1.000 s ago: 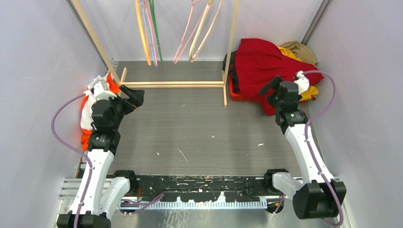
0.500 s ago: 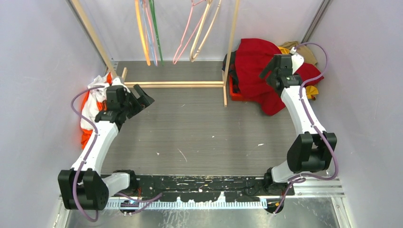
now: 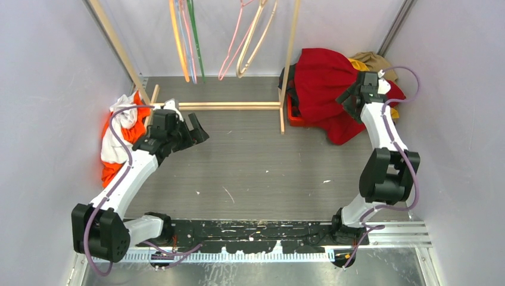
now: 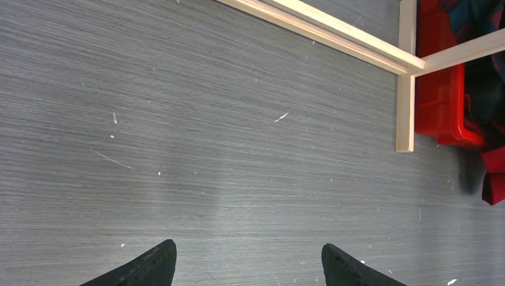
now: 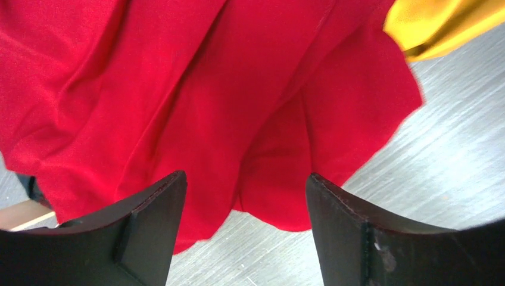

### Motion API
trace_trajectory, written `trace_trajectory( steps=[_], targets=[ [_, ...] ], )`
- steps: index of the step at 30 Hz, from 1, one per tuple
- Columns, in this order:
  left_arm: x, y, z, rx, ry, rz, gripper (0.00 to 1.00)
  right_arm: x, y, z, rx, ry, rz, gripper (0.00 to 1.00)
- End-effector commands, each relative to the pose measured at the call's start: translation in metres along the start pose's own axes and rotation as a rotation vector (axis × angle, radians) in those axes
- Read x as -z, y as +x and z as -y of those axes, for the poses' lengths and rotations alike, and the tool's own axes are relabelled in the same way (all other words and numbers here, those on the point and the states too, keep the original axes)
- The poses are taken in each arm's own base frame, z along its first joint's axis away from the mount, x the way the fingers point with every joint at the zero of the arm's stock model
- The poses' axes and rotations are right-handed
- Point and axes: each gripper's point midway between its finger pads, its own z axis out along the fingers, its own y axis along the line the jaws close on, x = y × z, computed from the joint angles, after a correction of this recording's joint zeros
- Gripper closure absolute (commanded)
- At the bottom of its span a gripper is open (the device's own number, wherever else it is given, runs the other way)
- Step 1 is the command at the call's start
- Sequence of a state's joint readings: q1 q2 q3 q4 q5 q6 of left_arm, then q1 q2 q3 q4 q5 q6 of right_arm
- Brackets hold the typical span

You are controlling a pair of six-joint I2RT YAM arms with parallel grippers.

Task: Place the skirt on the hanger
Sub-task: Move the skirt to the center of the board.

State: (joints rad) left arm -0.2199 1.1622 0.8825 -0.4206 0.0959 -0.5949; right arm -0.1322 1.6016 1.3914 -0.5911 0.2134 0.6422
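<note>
1. Left of the light wooden rack frame (image 3: 229, 106), a heap of orange and white cloth (image 3: 113, 143) lay against the wall.
2. Your left gripper (image 3: 193, 132) hung just in front of the rack's base rail, near its left end. Its jaws stood well apart with nothing between them. The wrist view showed the bare grey ribbed table surface (image 4: 178, 149) beneath the fingertips.
3. Inside the frame, a thin orange hanger (image 3: 178, 53), a green one (image 3: 195, 50) and a pink wire one (image 3: 229, 56) dangled side by side. The thin cream curved hanger (image 3: 241, 74) hung nearest the rack's right post, with nothing on it.
4. A red plastic crate (image 3: 293, 114) sat on the right side of that post's foot.
5. The bright-red pleated fabric skirt (image 3: 321, 77) lay heaped just right of the post, partly over the crate.
6. Your right gripper (image 3: 351, 98) was over the skirt's right side, farther from the post. Its jaws were spread and gripped nothing, and red folds filled the gap. You could not tell whether the tips touched the cloth.
7. A yellow cloth (image 5: 440, 24) and a tan cloth (image 3: 372, 59) lay beyond the skirt, farthest from the rack.
</note>
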Motion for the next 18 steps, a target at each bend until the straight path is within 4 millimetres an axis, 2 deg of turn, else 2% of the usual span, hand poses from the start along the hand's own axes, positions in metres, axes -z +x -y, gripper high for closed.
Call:
trace_trajectory(
  steps=[1, 5, 7, 9, 11, 14, 15, 18],
  targets=[
    [0.004, -0.016, 0.016, -0.049, 0.02, 0.051, 0.12, -0.018, -0.005, -0.023, -0.06, -0.068, -0.001, 0.25],
    [0.004, -0.013, 0.02, -0.059, 0.024, 0.049, 0.12, -0.03, -0.003, -0.03, -0.068, -0.078, -0.019, 0.35],
    [0.004, -0.012, 0.021, -0.061, 0.026, 0.05, 0.12, -0.036, 0.001, -0.031, -0.066, -0.079, -0.039, 0.54],
    [0.004, -0.012, 0.023, -0.063, 0.029, 0.05, 0.12, -0.032, 0.001, -0.033, -0.069, -0.097, -0.039, 0.71],
    [0.006, -0.011, 0.024, -0.066, 0.029, 0.052, 0.15, -0.02, -0.001, -0.035, -0.071, -0.135, -0.021, 0.81],
    [0.008, -0.01, 0.023, -0.074, 0.023, 0.054, 0.16, 0.01, -0.004, -0.043, -0.062, -0.232, 0.021, 0.96],
    [0.008, -0.009, 0.022, -0.076, 0.019, 0.052, 0.16, 0.022, 0.0, -0.046, -0.045, -0.267, 0.024, 0.98],
    [0.01, -0.006, 0.019, -0.084, 0.005, 0.038, 0.16, 0.068, 0.011, -0.057, 0.044, -0.347, 0.06, 0.99]
  ],
)
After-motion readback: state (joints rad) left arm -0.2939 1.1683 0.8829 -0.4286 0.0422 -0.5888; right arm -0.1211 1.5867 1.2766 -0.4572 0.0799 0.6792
